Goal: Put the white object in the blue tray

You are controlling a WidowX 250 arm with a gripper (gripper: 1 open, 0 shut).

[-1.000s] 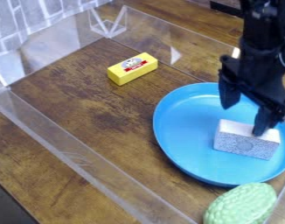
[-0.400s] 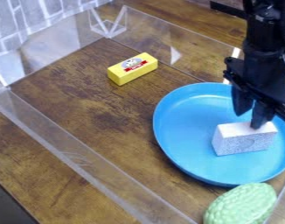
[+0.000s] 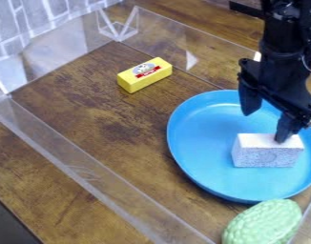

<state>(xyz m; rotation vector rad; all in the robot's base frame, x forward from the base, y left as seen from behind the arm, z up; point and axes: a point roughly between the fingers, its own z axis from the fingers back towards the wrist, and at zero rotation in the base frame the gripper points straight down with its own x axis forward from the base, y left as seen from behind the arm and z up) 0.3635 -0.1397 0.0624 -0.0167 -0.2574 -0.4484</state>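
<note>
The white object (image 3: 268, 151), a speckled brick-shaped block, lies inside the blue tray (image 3: 203, 143) at its right side. My black gripper (image 3: 272, 122) hangs just above the block's far edge, pointing steeply down. Its fingers are spread wide, one near the tray's middle, the other over the block's right end. Nothing is between them.
A yellow block with a label (image 3: 145, 73) lies on the wooden table to the upper left of the tray. A green bumpy oval (image 3: 262, 225) sits at the bottom right, next to the tray's rim. Clear plastic walls (image 3: 69, 143) border the table.
The fingers closed in over the white block and then spread wide again. The block has shifted slightly in the tray. The arm shifted right and then back left.
</note>
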